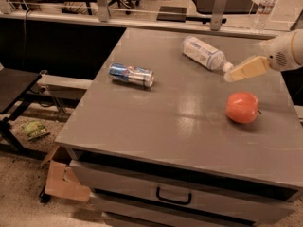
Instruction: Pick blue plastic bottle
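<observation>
Just beside the cap [227, 67] of the bottle [202, 52] hovers my claw [234, 74], spread or pressed together I cannot tell; the bottle's length runs away from it, leftward.

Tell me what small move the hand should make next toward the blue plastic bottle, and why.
Probably shift the hand left and away, over the labelled middle of the blue plastic bottle. The hand hangs at the table's right side, its tip by the bottle's white cap; the bottle lies on its side, and the cap end looks a poor grip.
</observation>
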